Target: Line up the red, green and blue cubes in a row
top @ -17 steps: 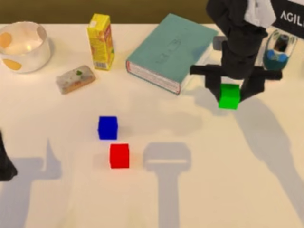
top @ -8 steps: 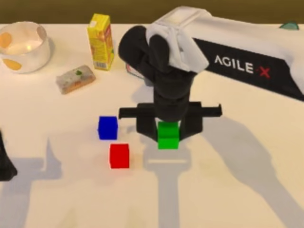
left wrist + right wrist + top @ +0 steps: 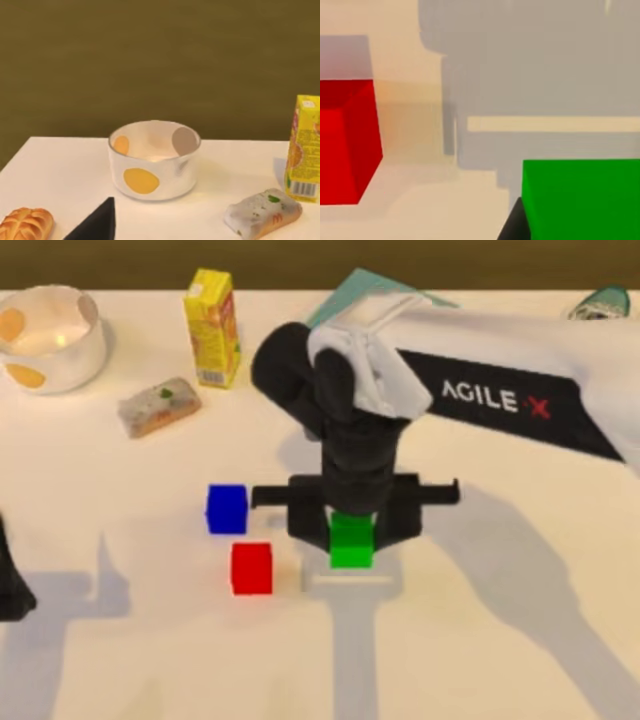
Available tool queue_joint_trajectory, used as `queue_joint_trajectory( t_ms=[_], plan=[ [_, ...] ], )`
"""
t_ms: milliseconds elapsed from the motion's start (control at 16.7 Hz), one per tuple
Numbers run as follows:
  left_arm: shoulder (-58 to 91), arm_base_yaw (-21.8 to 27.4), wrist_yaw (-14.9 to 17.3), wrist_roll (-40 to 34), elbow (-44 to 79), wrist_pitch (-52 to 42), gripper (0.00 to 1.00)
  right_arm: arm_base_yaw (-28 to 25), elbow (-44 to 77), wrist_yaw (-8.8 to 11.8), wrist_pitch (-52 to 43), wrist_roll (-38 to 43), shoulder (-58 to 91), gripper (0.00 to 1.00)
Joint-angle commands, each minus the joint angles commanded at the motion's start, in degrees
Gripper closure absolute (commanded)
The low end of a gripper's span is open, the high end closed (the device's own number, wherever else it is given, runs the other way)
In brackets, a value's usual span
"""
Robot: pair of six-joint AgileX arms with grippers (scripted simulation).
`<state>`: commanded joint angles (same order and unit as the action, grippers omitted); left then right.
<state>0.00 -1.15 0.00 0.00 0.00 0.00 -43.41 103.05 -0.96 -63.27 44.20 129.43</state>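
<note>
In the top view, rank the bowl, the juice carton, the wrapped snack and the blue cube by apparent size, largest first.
1. Bowl, cut by the picture's left edge.
2. Juice carton.
3. Wrapped snack, close to the carton in area, so that order is unsure.
4. Blue cube, clearly smallest.

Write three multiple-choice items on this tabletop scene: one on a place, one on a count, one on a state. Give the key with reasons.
1. Where is the green cube relative to the red cube?
A. To its right in the top view
B. To its left
C. Stacked on it

2. How many small plain cubes are on the table?
A. Two
B. Three
C. Four

3. What is the right gripper doing?
A. Parked, holding nothing
B. Closed on the blue cube
C. Closed on the green cube

Key: 1 A, green lies right of red across a gap. 2 B, red, green and blue. 3 C, its fingers flank the green cube.
</note>
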Motion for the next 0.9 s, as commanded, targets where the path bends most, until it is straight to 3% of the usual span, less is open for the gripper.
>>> queue_joint_trajectory(
  t_ms=[240,480,900],
  plan=[
    [0.0,0.0,0.0,0.0,0.0,0.0,0.00,-0.1,-5.0,-0.1,6.9,0.1,2.0,1.00],
    [0.0,0.0,0.0,0.0,0.0,0.0,0.00,-0.2,-5.3,-0.1,7.3,0.1,2.2,1.00],
    [0.0,0.0,0.0,0.0,0.0,0.0,0.00,-0.2,-5.3,-0.1,7.3,0.1,2.2,0.47]
  ],
)
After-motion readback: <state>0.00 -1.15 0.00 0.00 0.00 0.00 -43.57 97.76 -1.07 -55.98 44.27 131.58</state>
